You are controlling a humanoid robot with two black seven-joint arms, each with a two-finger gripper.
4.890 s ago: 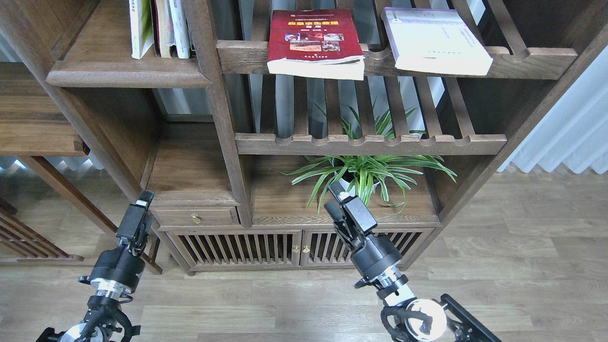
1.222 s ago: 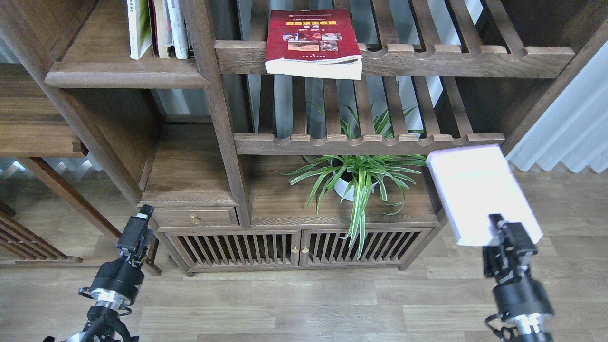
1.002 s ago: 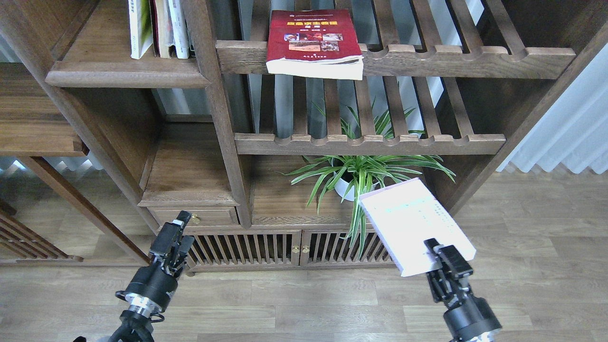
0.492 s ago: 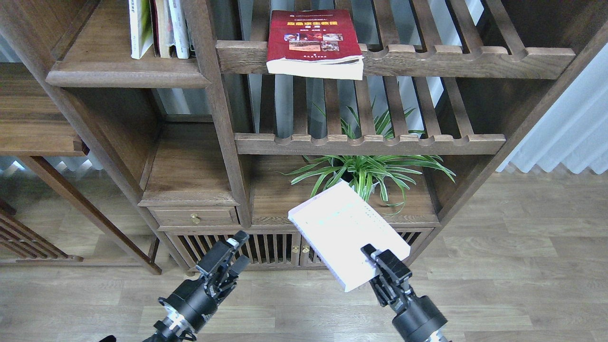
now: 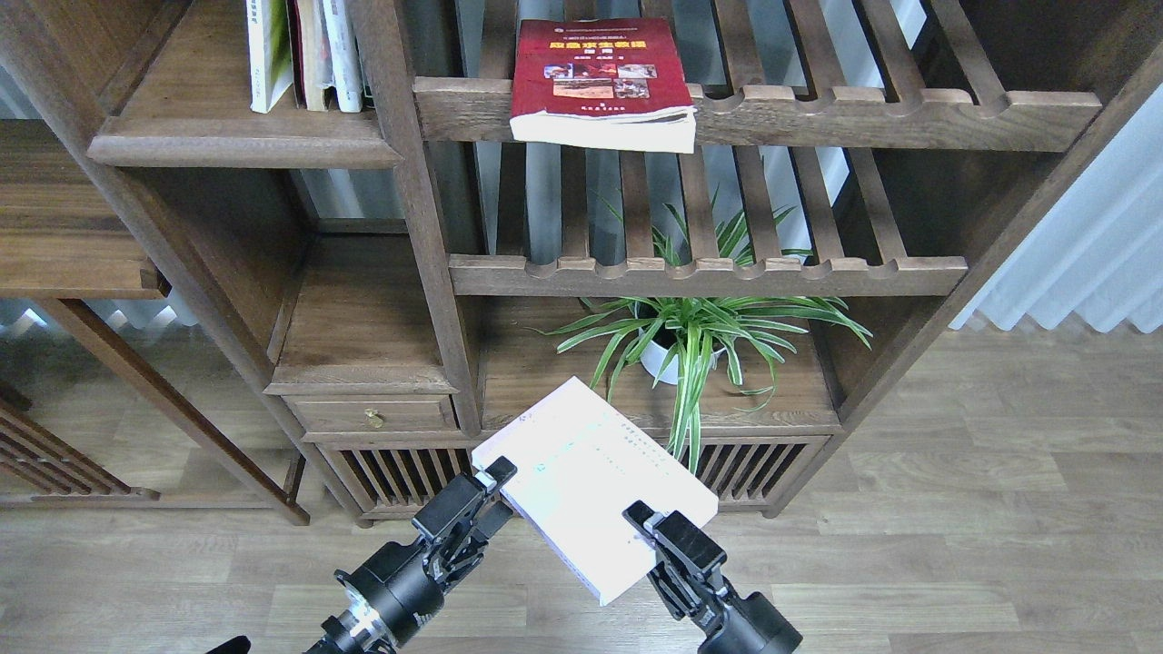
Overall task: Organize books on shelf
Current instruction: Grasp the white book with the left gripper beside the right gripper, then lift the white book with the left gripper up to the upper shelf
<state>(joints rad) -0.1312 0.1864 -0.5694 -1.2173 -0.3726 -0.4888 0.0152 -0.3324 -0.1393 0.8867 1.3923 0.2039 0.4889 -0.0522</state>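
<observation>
Head view: at lower centre of the frame the right hand point(image 5: 656, 538) is clamped on the near corner of the lavender-white book point(image 5: 591, 481), while the left hand point(image 5: 486, 495), parted, touches its left edge. Seat it fully before the right lets go.

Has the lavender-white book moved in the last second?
Yes. The lavender-white book went left, from just below the potted plant to below-left of it, toward the left gripper.
</observation>
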